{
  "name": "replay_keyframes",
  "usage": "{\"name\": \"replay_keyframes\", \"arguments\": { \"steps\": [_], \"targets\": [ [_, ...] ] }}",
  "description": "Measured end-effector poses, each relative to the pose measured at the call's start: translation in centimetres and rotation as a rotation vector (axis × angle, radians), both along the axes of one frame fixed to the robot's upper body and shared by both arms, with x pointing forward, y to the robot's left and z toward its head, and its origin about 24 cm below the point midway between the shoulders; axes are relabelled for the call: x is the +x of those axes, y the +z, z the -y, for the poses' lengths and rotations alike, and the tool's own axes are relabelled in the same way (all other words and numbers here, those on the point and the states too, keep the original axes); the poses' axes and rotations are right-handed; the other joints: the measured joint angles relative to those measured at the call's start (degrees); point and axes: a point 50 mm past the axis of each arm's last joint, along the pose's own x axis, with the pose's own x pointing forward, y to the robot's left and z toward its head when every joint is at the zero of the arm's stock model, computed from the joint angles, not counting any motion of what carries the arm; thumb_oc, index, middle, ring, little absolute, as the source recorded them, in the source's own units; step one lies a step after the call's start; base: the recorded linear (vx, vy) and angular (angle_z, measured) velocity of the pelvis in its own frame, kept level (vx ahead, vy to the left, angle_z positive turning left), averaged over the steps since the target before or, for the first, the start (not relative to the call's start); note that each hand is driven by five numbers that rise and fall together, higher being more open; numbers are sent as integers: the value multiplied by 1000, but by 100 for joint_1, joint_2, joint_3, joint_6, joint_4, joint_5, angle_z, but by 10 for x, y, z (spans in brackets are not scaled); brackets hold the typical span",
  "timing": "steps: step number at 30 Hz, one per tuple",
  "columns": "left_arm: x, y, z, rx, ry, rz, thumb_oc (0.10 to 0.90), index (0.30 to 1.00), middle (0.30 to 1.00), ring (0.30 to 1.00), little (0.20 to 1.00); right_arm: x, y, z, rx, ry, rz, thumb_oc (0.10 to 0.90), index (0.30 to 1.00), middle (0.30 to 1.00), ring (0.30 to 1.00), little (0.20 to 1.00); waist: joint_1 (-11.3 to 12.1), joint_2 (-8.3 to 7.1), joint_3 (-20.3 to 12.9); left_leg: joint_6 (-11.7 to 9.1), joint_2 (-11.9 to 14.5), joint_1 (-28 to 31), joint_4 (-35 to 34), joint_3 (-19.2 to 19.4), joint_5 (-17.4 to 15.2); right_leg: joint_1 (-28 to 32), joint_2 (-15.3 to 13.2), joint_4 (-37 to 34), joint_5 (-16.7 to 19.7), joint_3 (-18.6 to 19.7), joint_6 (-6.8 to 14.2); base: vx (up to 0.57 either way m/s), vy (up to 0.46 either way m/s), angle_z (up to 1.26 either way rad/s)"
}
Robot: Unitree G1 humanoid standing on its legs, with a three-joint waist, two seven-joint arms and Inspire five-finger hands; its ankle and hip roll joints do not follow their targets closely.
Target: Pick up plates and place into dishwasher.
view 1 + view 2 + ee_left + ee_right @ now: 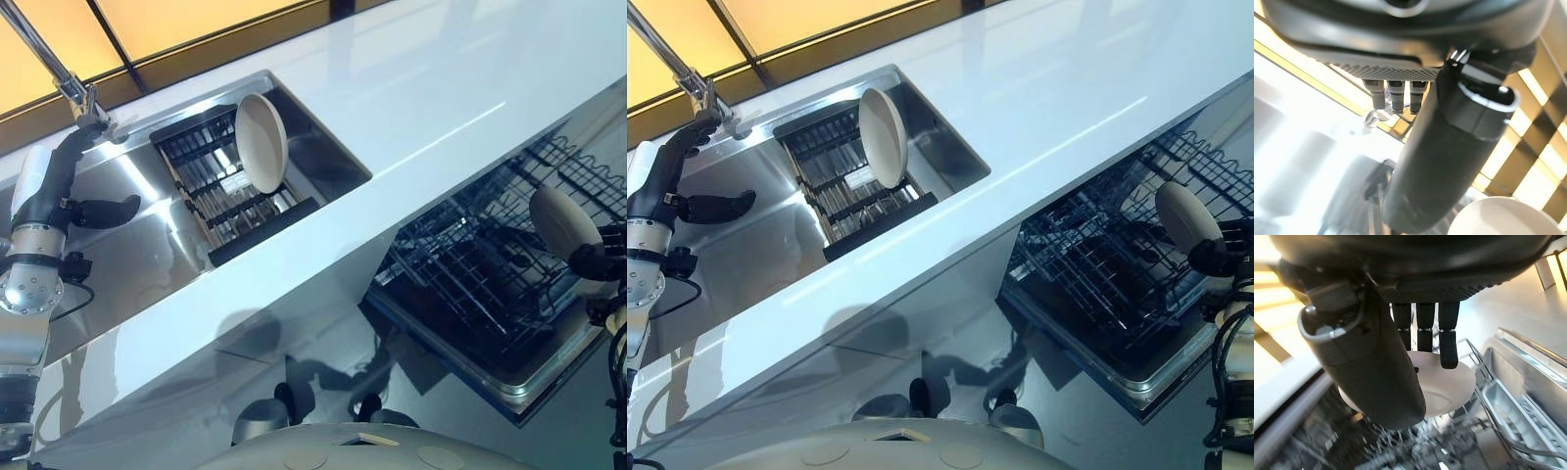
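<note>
- Right hand [593,262] is over the open dishwasher, fingers and thumb pinched on the rim of a cream plate [562,221]. In the right wrist view the thumb lies across the plate's [1449,391] near face and the fingers [1448,350] wrap its far edge.
- The plate is held on edge, nearly upright, above the lower rack [490,284]. Judged: this orientation suits dropping it between the rack tines, so the step in hand is the placement itself.
- The rack is pulled out over the dishwasher door [509,387], which gives access from above.
- A second cream plate [261,142] stands on edge in the black drying rack [220,191] inside the steel sink [118,264]; it leans upright in the slots, so its rim is free for a pinch.
- Left hand [103,211] hovers over the sink basin near the faucet [69,83], well apart from that plate; fingers straight, thumb out, holding nothing.
- White countertop [441,88] runs between sink and dishwasher.
- Risk (judged): rim slipping from the pinch, or the plate striking a tine on the way down.
</note>
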Motion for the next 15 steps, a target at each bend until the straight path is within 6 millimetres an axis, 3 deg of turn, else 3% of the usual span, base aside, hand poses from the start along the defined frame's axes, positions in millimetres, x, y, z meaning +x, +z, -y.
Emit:
{"name": "replay_keyframes", "arguments": {
  "steps": [6,15],
  "targets": [
    [-2,-3,-1,0,3,-14,800,900,900,900,900,12,5,-2,17,57,-44,100,300,300,300,200,144,49,203,-37,47,-65,199,-49,-25,-19,0,168,-77,-79,-111,68,-66,3],
    [-3,-6,0,2,-10,-31,800,900,900,900,900,13,0,17,54,-52,-241,100,300,300,300,200,322,64,370,-42,109,-102,309,-98,-28,-5,8,291,-131,-184,-158,24,-36,5]
  ]
}}
